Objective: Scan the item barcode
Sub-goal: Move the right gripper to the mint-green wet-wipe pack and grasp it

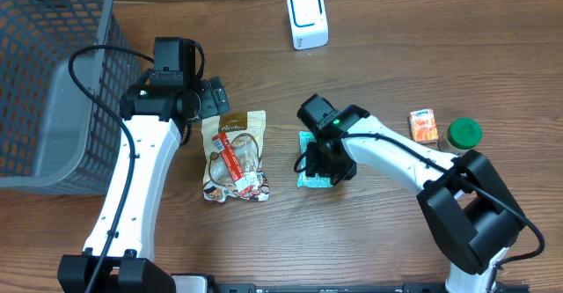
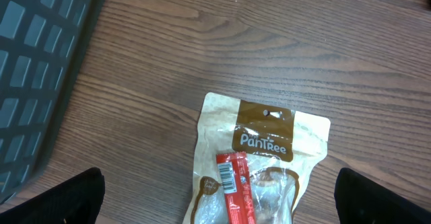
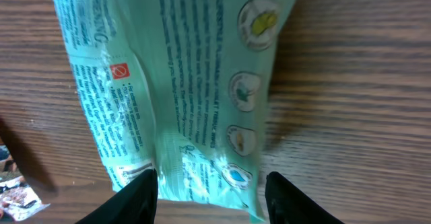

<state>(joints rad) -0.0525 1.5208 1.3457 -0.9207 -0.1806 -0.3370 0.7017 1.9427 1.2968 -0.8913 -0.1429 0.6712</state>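
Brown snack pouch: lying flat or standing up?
Lying flat. The pouch rests printed face up on the table; the left wrist view looks straight down on its label, with the open left gripper above it.

The left gripper [image 2: 219, 192] is spread fully wide and pointed downward; the right gripper [image 3: 212, 196] is likewise pointed downward, jaws partly parted.

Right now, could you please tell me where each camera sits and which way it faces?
Overhead: fixed above the table, facing down on the basket, scanner, snack bag and green packet; the left arm and right arm show.
Left wrist: on the left arm, facing down at the snack bag's top; its fingers show, wide apart.
Right wrist: on the right arm, close above the green packet; its fingers show.
Shared: overhead and left wrist both see the snack bag.
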